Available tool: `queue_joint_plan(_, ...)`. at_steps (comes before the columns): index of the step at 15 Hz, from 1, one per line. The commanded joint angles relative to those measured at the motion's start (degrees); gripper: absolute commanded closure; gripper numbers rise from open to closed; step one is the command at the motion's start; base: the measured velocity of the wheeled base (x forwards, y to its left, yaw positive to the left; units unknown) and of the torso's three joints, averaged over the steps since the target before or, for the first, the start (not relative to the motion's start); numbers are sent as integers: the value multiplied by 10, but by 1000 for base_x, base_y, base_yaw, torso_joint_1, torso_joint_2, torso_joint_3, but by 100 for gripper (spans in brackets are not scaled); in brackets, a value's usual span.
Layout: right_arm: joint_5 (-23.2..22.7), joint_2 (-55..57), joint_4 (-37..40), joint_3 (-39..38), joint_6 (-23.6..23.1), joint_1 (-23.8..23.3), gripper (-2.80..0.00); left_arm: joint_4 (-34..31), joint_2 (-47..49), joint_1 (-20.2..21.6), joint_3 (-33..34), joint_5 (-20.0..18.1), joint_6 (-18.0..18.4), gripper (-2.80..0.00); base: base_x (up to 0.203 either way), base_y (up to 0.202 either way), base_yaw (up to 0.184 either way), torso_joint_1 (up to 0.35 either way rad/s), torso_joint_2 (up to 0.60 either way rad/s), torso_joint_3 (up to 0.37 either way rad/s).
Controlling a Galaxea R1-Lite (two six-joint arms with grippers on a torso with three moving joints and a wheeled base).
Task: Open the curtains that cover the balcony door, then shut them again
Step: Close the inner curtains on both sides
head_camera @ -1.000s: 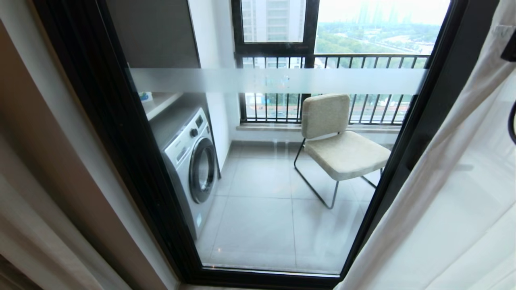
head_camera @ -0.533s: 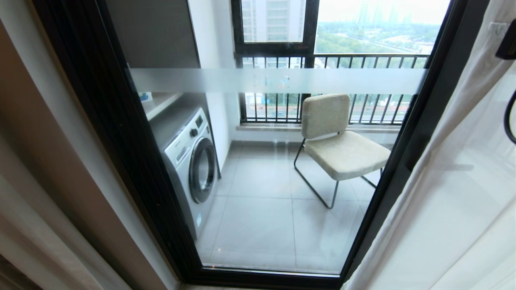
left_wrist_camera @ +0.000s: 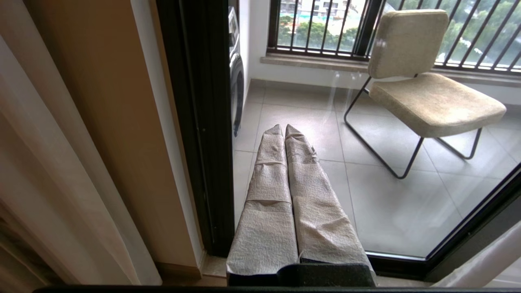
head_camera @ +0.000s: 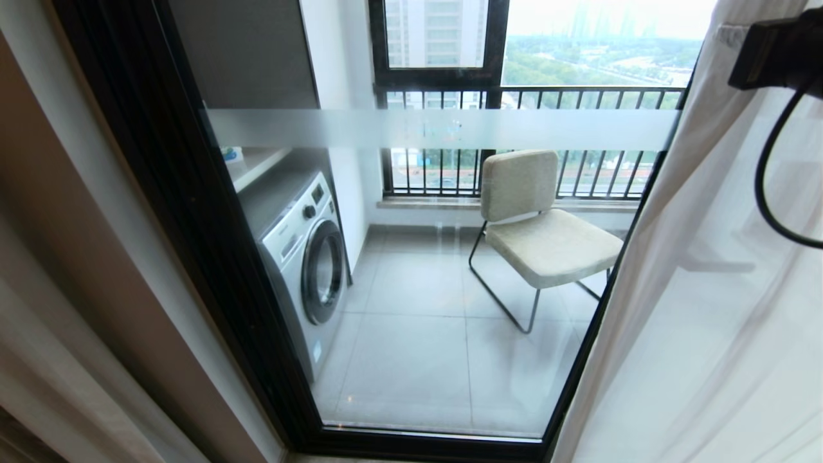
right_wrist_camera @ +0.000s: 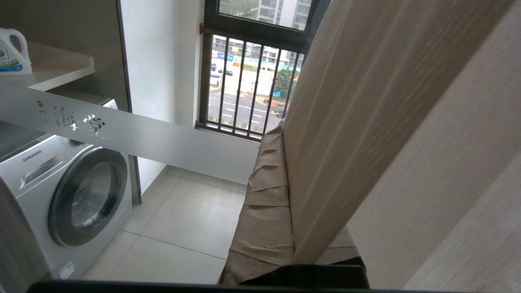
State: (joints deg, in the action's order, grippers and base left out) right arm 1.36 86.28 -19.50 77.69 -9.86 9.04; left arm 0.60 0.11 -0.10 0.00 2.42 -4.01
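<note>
The balcony door (head_camera: 193, 193) shows as one glass panel in a thick dark frame, with a frosted band (head_camera: 437, 128) across it. The curtains (head_camera: 694, 308) hang at the right, sheer white, with their edge over the door's right frame. My right gripper (head_camera: 730, 35) is high at the top right, shut on that edge. In the right wrist view the beige curtain fold (right_wrist_camera: 366, 101) runs between the taped fingers (right_wrist_camera: 264, 195) and hides one of them. My left gripper (left_wrist_camera: 285, 128) is shut and empty, pointing at the glass low on the left. More curtain (left_wrist_camera: 49, 162) hangs by the left wall.
Behind the glass stand a washing machine (head_camera: 302, 263) at the left and a beige chair (head_camera: 546, 231) at the right, on grey tiles. A railed window (head_camera: 533, 96) closes the balcony's far side. A detergent bottle (right_wrist_camera: 12, 53) sits on a shelf above the washer.
My right arm has moved left across the top right corner, drawing the curtain's edge leftward over the door's right frame. The left arm has not moved.
</note>
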Motion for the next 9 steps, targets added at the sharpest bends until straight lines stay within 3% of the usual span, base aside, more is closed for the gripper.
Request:
queue_joint_plan(1, 25, 14, -1, 9, -10, 57, 0, 0, 0, 0, 0, 0, 0, 0, 0, 0, 0, 0, 0, 0)
queue_joint_plan(6, 88, 64, -2, 57, -31, 172, 0, 0, 0, 0, 0, 0, 0, 0, 0, 0, 0, 0, 0, 0)
queue_joint_plan(9, 99, 81, -3, 67, -46, 220, 0, 0, 0, 0, 0, 0, 0, 0, 0, 0, 0, 0, 0, 0)
